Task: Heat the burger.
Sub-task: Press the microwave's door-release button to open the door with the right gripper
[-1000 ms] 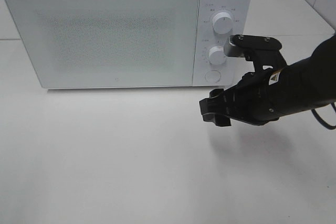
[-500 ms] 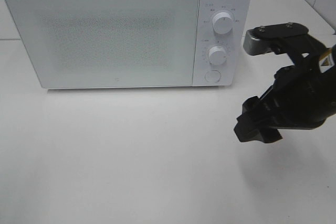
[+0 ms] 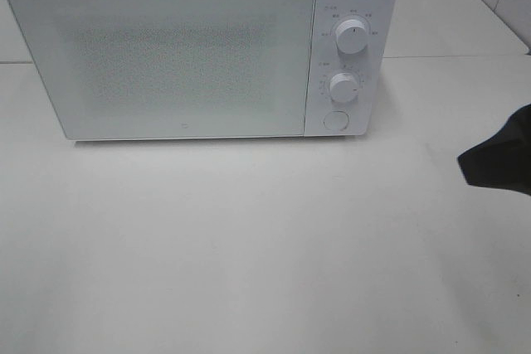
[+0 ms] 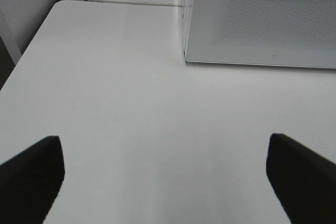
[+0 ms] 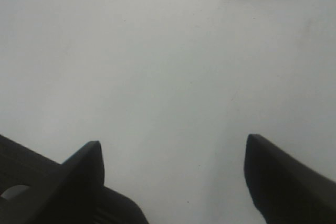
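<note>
The burger is out of view in every frame. The white microwave (image 3: pixel 166 55) stands at the back of the table with its frosted door closed. My right gripper (image 5: pixel 173 142) is open over bare white tabletop, nothing between its fingers. In the exterior high view only a dark part of the right arm (image 3: pixel 499 159) shows at the right edge. My left gripper (image 4: pixel 163 139) is open wide above the table, in front of the microwave's door corner (image 4: pixel 262 19), holding nothing. The left arm does not show in the exterior high view.
The microwave's control panel carries an upper knob (image 3: pixel 351 37), a lower knob (image 3: pixel 343 87) and a round button (image 3: pixel 335 119). The white table (image 3: pixel 249 246) spreads in front of the microwave. A seam to a second table section (image 4: pixel 121 2) runs behind.
The right arm has pulled back to the right, from beside the microwave's knobs to the edge of the exterior high view. The microwave has not changed.
</note>
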